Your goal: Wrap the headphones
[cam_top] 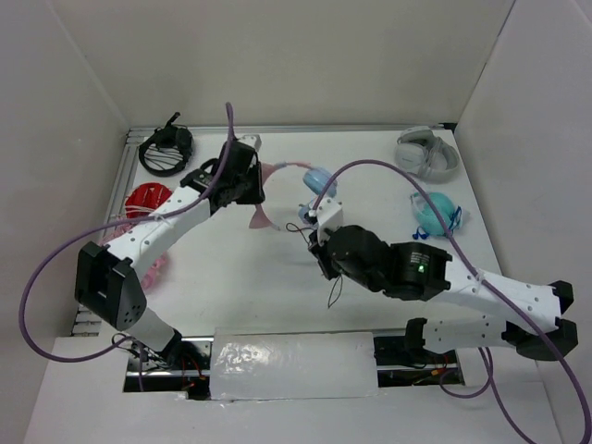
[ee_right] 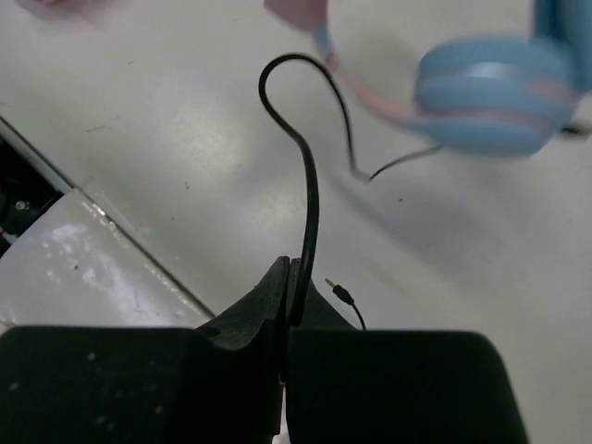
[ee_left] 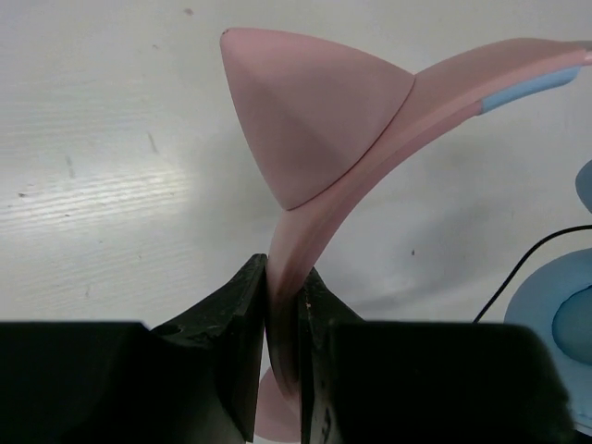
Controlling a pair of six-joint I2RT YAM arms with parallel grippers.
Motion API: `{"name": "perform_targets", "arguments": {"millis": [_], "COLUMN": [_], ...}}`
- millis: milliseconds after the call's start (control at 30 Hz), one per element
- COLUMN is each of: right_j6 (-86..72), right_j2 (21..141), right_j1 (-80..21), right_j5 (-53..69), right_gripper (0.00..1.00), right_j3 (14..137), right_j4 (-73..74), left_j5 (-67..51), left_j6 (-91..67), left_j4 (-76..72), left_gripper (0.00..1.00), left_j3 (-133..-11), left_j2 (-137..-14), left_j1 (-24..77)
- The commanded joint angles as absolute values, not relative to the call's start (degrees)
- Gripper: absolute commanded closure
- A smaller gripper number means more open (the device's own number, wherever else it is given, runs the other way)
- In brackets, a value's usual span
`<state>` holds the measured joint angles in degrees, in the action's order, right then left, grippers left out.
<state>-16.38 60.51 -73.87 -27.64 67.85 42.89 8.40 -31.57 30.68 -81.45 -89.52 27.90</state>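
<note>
1. The headphones (cam_top: 317,178) are in the upper middle of the overhead frame, between the two hands and over the white surface (cam_top: 240,287).
2. The left hand (ee_left: 282,289) is closed tight on the thin pink headband (ee_left: 453,83), just below one cat ear (ee_left: 310,111).
3. The right hand (ee_right: 289,277) is pinched shut on the thin black cable (ee_right: 313,185). The small plug (ee_right: 340,293) lies just beside its fingers.
4. I judge the headphones to be light. The headband looks springy and smooth, so it can twist or slip in a narrow grip.
5. The cable is limp and will probably slide unless it is pinched firmly. The band is the better place to hold the body, and the cable end is the better place for winding.
6. The ear cups (ee_right: 490,92) are round and light blue. The band is pink with a blue strip, and the cat ear is pointed and matt.
</note>
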Motion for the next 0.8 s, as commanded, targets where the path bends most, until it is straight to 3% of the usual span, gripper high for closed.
{"name": "perform_targets", "arguments": {"millis": [0, 367, 767], "right_j6": [-5.4, 9.2, 8.9], "right_j2": [59.1, 57.3, 61.7], "right_j1": [-69.3, -51.9, -36.6], "right_j5": [-28.7, -19.9, -12.3], "right_gripper": [1.0, 1.0, 1.0], "right_j3": [72.9, 75.8, 78.7], "right_j4": [42.3, 38.6, 27.1], "left_j5": [-1.0, -21.2, -17.0], "left_j6": [-23.3, -11.0, -8.6], "left_j4": [18.9, 10.5, 16.0], "left_gripper": [1.0, 1.0, 1.0], "left_j3": [-77.9, -61.4, -59.0], "left_j2": [-83.6, -70.3, -66.4], "left_j1": [30.1, 35.1, 45.8]}}
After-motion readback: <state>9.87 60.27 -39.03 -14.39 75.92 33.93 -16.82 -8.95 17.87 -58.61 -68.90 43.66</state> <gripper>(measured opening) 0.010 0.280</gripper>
